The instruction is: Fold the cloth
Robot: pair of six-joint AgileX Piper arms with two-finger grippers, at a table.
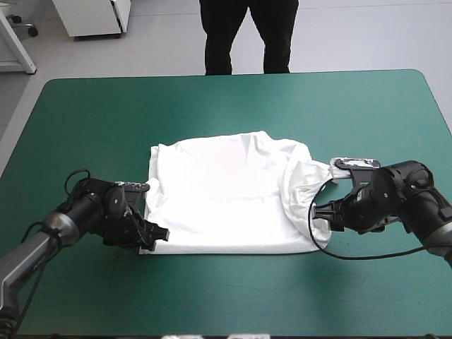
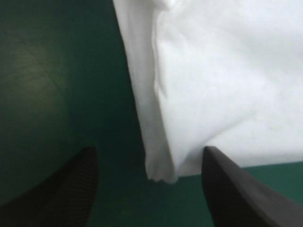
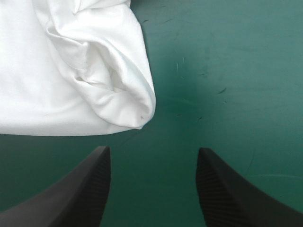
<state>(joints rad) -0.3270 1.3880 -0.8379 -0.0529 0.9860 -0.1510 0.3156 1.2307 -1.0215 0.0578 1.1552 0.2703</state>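
High view shows the T-shirt [image 1: 226, 198] lying partly folded at the middle of the teal-green cover [image 1: 233, 106], its right side turned in as a rumpled fold. The left gripper [image 1: 159, 236] sits low at the shirt's near left corner, black fingers [image 2: 66, 194] spread apart and holding nothing — the corner lies just ahead, between them. The right gripper [image 1: 319, 212] is at the shirt's right edge, likewise released — the rounded fold lies just ahead of its fingers, a little to one side.
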